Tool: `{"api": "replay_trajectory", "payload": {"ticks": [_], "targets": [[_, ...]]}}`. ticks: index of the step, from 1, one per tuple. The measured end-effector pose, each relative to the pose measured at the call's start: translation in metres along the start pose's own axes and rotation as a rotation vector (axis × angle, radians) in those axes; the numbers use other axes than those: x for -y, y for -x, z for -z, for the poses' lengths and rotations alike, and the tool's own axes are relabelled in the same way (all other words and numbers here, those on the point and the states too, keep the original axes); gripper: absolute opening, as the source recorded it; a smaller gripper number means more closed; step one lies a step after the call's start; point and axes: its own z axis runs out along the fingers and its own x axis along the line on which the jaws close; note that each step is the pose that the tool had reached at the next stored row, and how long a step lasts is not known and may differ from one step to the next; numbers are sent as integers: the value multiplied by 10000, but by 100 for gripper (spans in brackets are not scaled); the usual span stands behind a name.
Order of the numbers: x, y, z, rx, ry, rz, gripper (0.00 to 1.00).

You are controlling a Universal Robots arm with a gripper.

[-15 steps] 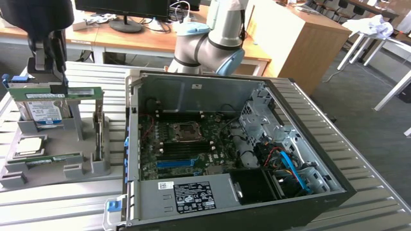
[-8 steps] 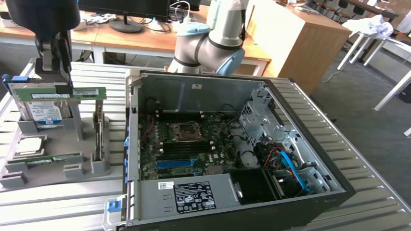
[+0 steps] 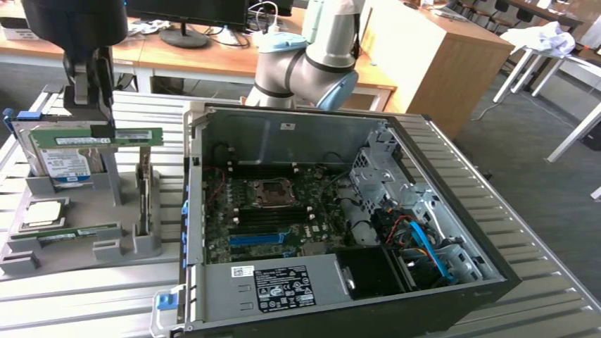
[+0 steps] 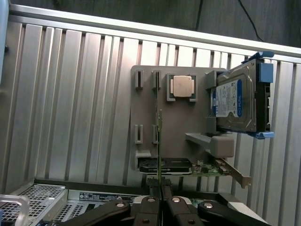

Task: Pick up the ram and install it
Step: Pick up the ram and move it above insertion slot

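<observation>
The gripper (image 4: 160, 192) is clenched on the ram (image 4: 160, 136), a light, stiff yet fragile green stick best pinched at its long bare edge, not its chips, poised over the grey parts holder (image 4: 183, 123) beside the hard drive (image 4: 233, 101).

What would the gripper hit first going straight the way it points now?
Holding the ram, the gripper would probably meet the grey holder tray beneath, ram edge first; depth unclear.

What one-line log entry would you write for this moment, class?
gripper: shut on ram | ram: held above grey holder | computer case: open, ram not yet installed
</observation>
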Motion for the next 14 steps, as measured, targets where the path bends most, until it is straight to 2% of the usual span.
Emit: {"api": "replay_trajectory", "payload": {"ticks": [14], "targets": [[140,-13,5,-1,0,0,12]]}}
